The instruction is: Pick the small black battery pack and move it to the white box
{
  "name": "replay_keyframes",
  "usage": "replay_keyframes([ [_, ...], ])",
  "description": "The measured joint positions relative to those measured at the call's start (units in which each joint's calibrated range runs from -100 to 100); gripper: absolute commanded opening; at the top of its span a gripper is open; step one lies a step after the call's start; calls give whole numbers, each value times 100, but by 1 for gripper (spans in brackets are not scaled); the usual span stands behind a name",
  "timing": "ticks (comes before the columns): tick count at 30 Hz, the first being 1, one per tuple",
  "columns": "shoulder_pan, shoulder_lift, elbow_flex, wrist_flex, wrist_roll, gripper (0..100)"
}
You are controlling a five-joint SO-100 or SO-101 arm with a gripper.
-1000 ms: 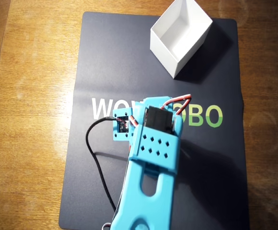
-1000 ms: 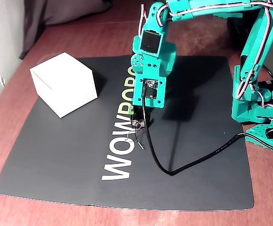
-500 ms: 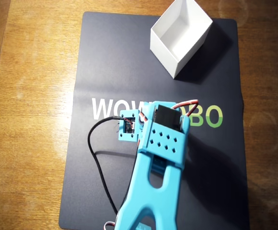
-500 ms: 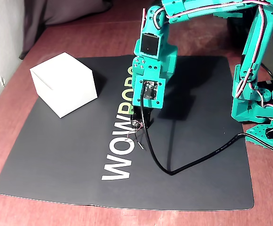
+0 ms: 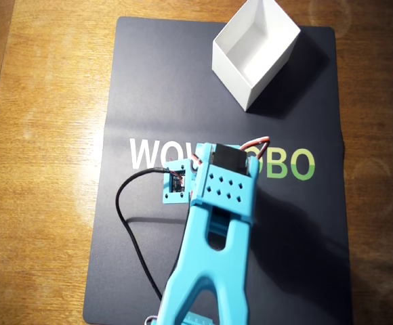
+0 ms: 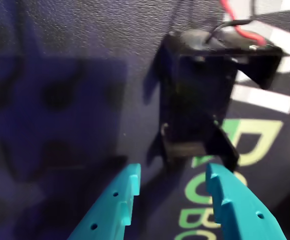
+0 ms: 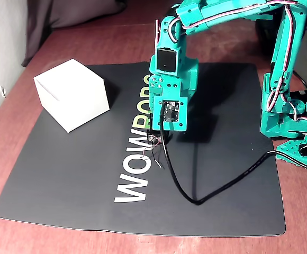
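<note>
The small black battery pack (image 6: 197, 95) lies on the dark mat, with thin red and black wires leaving its far end. In the wrist view my gripper (image 6: 172, 174) is open, its two teal fingertips just short of the pack's near end and a little to its left. In the fixed view the pack (image 7: 154, 139) shows as a dark spot under my lowered wrist (image 7: 170, 90), its wires trailing toward the camera. My arm (image 5: 220, 196) hides the pack in the overhead view. The white box (image 5: 254, 54) stands open-topped at the mat's far right corner; in the fixed view the box (image 7: 71, 95) is on the left.
A black mat (image 5: 149, 81) with WOWROBO lettering covers the wooden table (image 5: 40, 135). A black cable (image 7: 206, 190) loops from the wrist camera across the mat toward the arm's base (image 7: 294, 121) on the right of the fixed view.
My wrist has sunk lower over the pack and shifted slightly toward the lettering. The pack and the white box have stayed where they were.
</note>
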Motion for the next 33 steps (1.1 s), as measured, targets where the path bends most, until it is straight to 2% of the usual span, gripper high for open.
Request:
replay_keyframes([
  [13, -25, 415, 0, -419, -5, 15],
  [33, -25, 449, 0, -419, -5, 15],
])
